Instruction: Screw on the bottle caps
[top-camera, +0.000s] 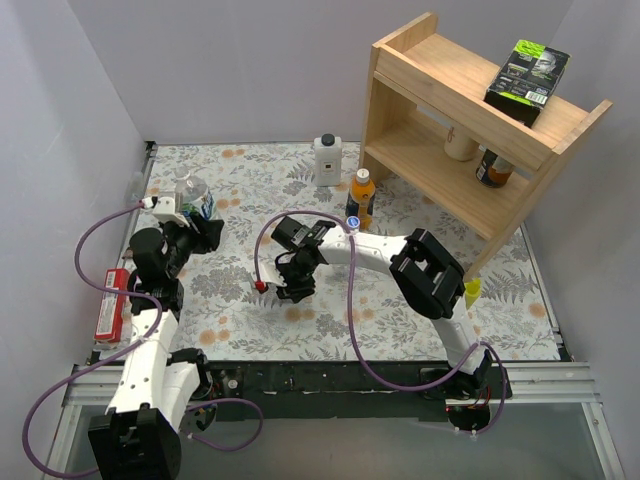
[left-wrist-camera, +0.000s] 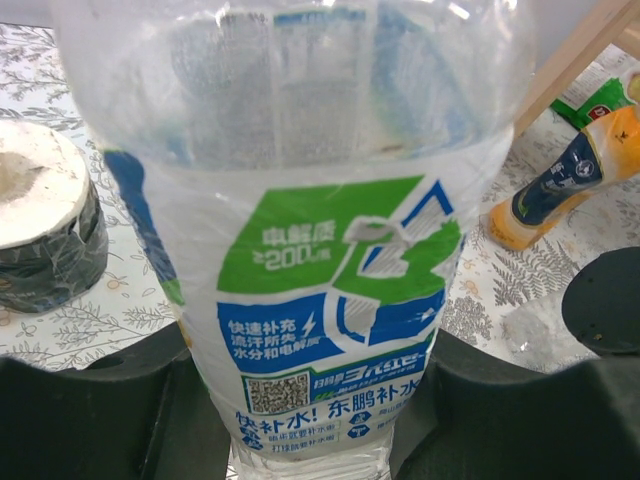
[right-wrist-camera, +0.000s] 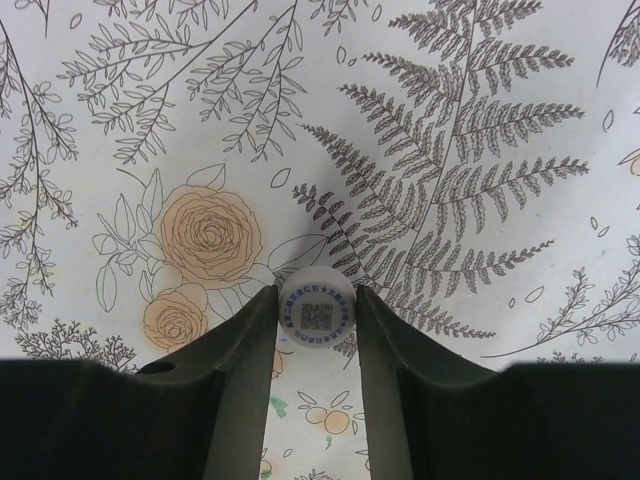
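A clear bottle (left-wrist-camera: 320, 200) with a blue and green label fills the left wrist view, and my left gripper (left-wrist-camera: 310, 410) is shut on its lower body. From above, this bottle (top-camera: 192, 193) stands upright at the left of the table in the left gripper (top-camera: 197, 232); its neck shows no cap. My right gripper (right-wrist-camera: 317, 302) points down at mid-table, its fingers touching both sides of a whitish bottle cap (right-wrist-camera: 317, 311) that lies flat on the floral cloth. In the top view the right gripper (top-camera: 298, 289) hides this cap. An orange bottle (top-camera: 362, 194) stands behind it.
A white square bottle (top-camera: 327, 160) with a black cap stands at the back. A wooden shelf (top-camera: 470, 120) fills the back right. A yellow squeeze bottle (top-camera: 472, 290) is at the right edge, a red box (top-camera: 112, 302) at the left edge, and a tape roll (left-wrist-camera: 40, 220) beside the held bottle.
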